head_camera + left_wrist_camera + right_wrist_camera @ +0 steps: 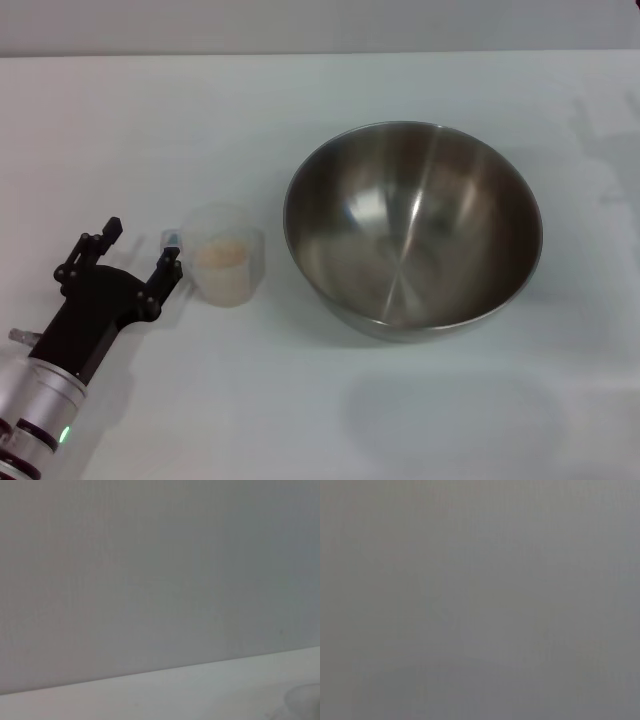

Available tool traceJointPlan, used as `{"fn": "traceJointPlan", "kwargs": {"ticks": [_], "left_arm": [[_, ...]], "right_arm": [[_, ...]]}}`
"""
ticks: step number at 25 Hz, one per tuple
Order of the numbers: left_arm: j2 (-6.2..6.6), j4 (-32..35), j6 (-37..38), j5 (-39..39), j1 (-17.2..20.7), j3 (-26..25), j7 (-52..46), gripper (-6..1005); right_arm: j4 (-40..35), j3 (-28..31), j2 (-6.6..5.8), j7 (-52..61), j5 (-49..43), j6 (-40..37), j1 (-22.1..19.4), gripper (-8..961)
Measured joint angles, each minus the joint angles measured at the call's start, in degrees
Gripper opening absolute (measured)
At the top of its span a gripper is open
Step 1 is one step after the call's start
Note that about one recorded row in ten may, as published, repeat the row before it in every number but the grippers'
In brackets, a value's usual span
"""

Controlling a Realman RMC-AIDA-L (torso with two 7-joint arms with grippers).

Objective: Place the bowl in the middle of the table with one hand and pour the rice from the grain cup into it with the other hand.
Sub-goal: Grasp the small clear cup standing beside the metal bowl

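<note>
The small translucent plastic grain cup of pale rice is seen on the plain white table, just beyond the spread, empty jaws of the black left gripper — handle turned toward them, the nearer arm. One cup and one large shiny steel bowl — empty, near mid-table — are counted; the right gripper is not shown.

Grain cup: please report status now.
Left gripper open, just left of the grain cup. Rice inside cup; bowl empty. Right gripper unseen. Nothing between.
</note>
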Motion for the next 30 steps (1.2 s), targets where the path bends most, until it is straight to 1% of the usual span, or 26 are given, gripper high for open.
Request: {"fn": "traceJointPlan", "kwargs": {"ticks": [5, 15, 26, 30], "left_arm": [[0.01, 0.0, -0.6, 0.0, -0.1, -1.5, -0.2, 661], [-0.02, -0.1, -0.6, 0.0, -0.1, -2.2, -0.3, 659], [-0.21, -0.6, -1.4, 0.2, -1.0, -1.8, 0.0, 425], [-0.25, -0.7, -1.4, 0.3, -1.1, -1.7, -0.1, 266]], "right_arm": [[-0.1, 0.0, 0.08, 0.0, 0.0, 0.0, 0.0, 708], [-0.1, 0.0, 0.06, 0.2, 0.0, 0.0, 0.1, 708], [-0.1, 0.0, 0.14, 0.4, 0.0, 0.0, 0.0, 709], [0.1, 0.0, 0.15, 0.4, 0.0, -0.3, -0.2, 709]]}}
